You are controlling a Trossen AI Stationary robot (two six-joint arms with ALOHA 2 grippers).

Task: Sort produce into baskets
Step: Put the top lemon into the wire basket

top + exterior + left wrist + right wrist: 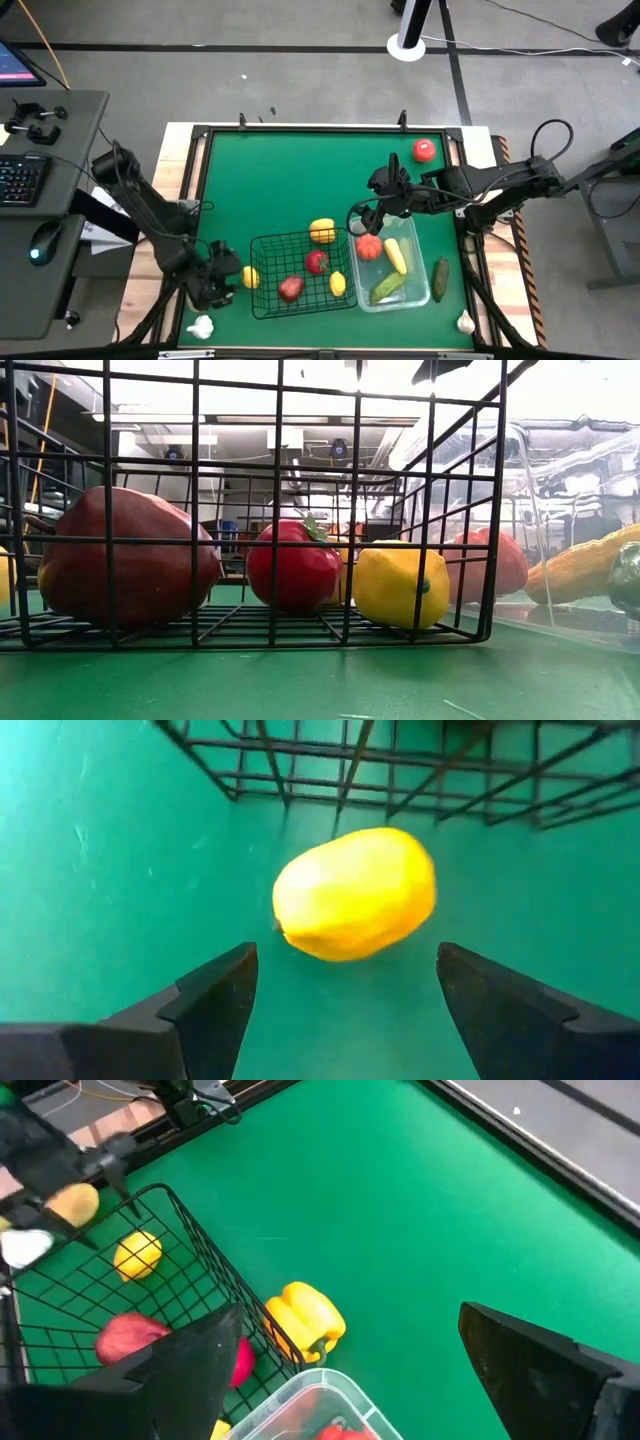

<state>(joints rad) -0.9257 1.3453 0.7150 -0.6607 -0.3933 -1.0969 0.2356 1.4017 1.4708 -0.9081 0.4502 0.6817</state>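
Left gripper [222, 283] low at the near left of the green table [290, 180], just outside the left wall of the black wire basket [270, 300]. Jaws partly open, holding nothing. In the left wrist view a lemon [355, 893] lies on the mat between and just ahead of the two dark fingers [215, 995], not touching either. It is smooth, glossy, bright yellow, oval, with a small nub at one end. The basket's wire wall sits just behind it.

Inside the basket, from the low view: a dull dark red apple [130, 555] at left, a shiny red fruit with a green stem [293, 570] in the middle, a second lemon [400, 585] at right. A yellow bell pepper [322, 231] rests at the basket's far edge.

Right gripper [382, 207] hovers over the far end of the clear plastic tub [418, 290], jaws wide, empty. The tub holds a red tomato [369, 246], a yellow corn cob [396, 255] and a green cucumber [388, 288].

Loose on the table: a dark green cucumber [440, 278] just right of the tub, a red tomato [424, 150] at the far right corner, white garlic [201, 326] near left, another garlic bulb [465, 322] near right.
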